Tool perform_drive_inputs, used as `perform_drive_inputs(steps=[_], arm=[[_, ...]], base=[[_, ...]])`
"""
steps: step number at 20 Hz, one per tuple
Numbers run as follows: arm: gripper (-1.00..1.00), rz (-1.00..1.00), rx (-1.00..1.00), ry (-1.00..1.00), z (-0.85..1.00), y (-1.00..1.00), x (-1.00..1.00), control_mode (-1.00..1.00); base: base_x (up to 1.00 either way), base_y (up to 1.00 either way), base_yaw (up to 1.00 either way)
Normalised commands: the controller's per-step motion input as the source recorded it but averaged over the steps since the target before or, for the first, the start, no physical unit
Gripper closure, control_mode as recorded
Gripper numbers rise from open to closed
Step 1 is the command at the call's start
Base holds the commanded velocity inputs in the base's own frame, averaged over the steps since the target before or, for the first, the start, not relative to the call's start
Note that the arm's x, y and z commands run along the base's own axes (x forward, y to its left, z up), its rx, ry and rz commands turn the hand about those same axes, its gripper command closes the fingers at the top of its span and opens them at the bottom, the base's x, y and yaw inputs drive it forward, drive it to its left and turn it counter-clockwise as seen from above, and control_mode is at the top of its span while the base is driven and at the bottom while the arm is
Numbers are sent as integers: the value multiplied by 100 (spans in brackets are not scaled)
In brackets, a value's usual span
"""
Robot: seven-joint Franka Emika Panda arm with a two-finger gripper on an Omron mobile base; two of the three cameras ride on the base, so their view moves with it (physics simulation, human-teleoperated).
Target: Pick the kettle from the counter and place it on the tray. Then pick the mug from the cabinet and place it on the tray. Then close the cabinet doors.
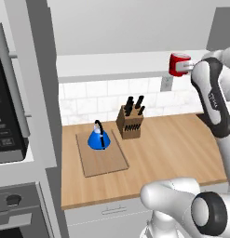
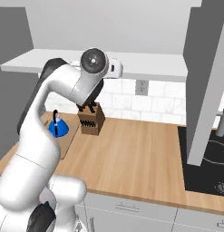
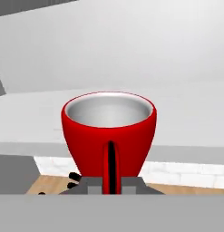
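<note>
Clamped on the handle of the mug, the gripper is seen in the hand view with its two dark finger tips pressed against either side of the thin red handle loop. The mug is held upright, its white inside facing up, directly ahead of the finger tips.

From the left base view, the mug is seen at the upper right, level with the white shelf of the cabinet and at its front edge, with the gripper just to its right at the end of the raised arm. Whether the mug's base touches the shelf cannot be told.

Well below and to the left, the tray lies flat on the counter. The kettle stands upright on the far part of the tray, its black handle arching over it. A wooden knife block is set on the counter just right of the tray, towards the tiled wall.

In the right base view, the kettle is seen on the tray at the left, partly behind the arm, with the knife block beside it on the counter. A grey cabinet door stands open at the right.
</note>
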Motion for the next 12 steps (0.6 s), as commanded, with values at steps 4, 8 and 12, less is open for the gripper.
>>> perform_drive_inputs(steps=[4,8,12], arm=[[100,47,0,0,-5,22,-100,-100],[100,46,0,0,-22,43,-99,-100],[100,29,-4,-6,-53,77,-90,-100]], base=[[0,0,0],[0,0,0],[0,0,0]])
